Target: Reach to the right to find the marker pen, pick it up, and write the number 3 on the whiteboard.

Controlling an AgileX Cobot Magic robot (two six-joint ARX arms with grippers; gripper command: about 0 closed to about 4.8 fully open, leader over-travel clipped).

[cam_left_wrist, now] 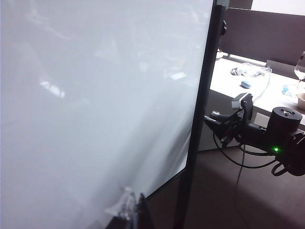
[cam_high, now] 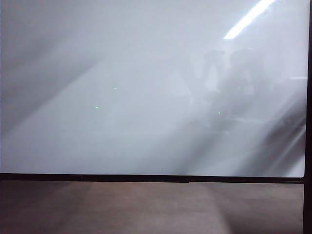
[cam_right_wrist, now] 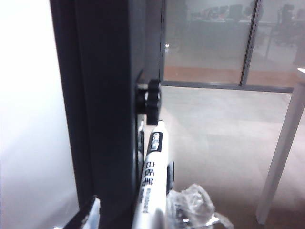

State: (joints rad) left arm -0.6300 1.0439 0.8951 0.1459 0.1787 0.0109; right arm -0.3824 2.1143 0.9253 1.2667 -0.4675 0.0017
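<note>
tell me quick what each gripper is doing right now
left gripper: by the whiteboard, nothing seen in it, open or shut cannot be told
right gripper: marker pen between its fingertips, grip cannot be told

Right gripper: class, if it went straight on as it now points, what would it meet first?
Probably the marker pen, lying ahead between the right gripper's open fingers; beyond it, the black knob, though depth is unclear.

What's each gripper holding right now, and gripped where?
Right gripper: marker pen lies between its fingers, lower barrel; firm grip unclear. Left gripper: nothing, by the whiteboard.
</note>
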